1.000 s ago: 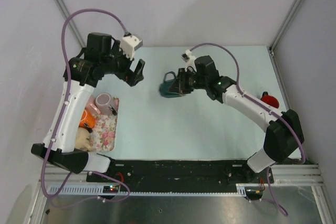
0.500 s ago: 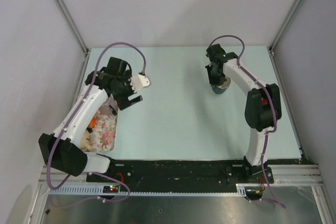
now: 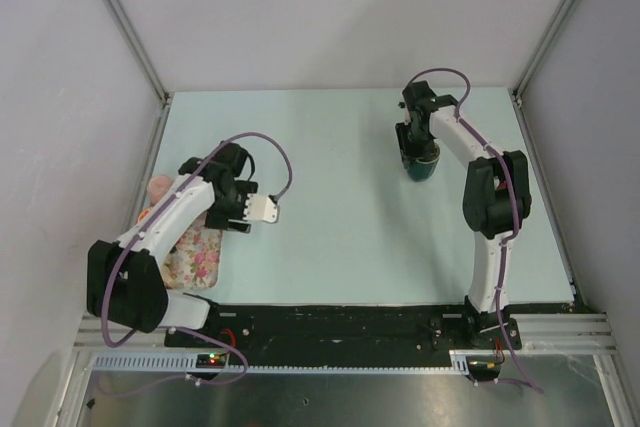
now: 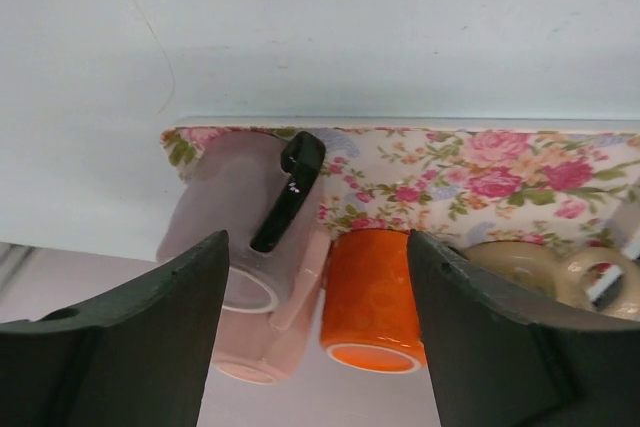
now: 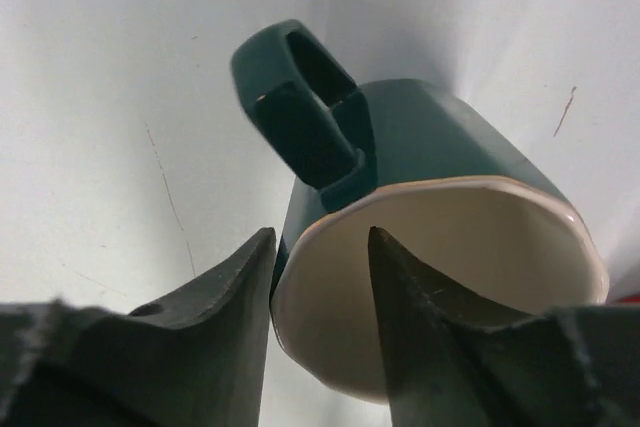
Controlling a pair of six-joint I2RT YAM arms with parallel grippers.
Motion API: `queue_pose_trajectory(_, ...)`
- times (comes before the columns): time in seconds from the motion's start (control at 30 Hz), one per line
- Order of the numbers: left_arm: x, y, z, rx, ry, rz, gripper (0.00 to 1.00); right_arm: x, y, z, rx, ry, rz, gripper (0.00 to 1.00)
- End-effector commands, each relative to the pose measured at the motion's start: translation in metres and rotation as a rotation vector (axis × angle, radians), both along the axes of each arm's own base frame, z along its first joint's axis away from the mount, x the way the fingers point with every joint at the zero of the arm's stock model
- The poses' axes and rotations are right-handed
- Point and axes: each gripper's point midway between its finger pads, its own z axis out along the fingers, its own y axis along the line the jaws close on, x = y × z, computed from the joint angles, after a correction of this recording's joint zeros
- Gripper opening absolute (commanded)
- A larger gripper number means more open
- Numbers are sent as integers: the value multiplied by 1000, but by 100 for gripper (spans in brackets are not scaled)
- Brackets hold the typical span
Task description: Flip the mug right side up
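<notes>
Your right gripper (image 5: 320, 242) points down over the far half of the table (image 3: 330, 157), right of the middle. Its fingers (image 5: 200, 347) are partly open and straddle the wall of the mug (image 5: 440, 137) without pinching it. One finger sits outside the teal body and the other inside the cream interior, just below the handle (image 5: 300, 117).

The mug's mouth faces up toward the wrist camera and the handle sticks out to one side. From above you see the mug directly under the gripper, mostly hidden by it. You cannot tell whether its base touches the table.

Your left arm is folded back over the near left part of the table. Its gripper (image 4: 318, 257) is aimed at the tray (image 4: 480, 172), which lies along the left edge. Those fingers (image 4: 150, 337) are spread wide with nothing between them, and they touch nothing.

On the floral tray you see a pink mug (image 4: 235, 217), an orange cup (image 4: 372, 297) just beside it, and a beige piece (image 4: 530, 267) next along, partly hidden by the finger
</notes>
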Motion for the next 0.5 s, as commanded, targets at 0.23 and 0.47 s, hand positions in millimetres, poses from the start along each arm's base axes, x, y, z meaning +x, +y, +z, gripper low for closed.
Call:
queue_pose_trajectory(0.23, 48, 26, -30, 163, 19, -250, 72, 5, 5, 68, 69, -140, 28, 70)
queue_pose_trajectory(0.47, 42, 35, -49, 216, 93, -287, 71, -10, 12, 117, 144, -228, 50, 73)
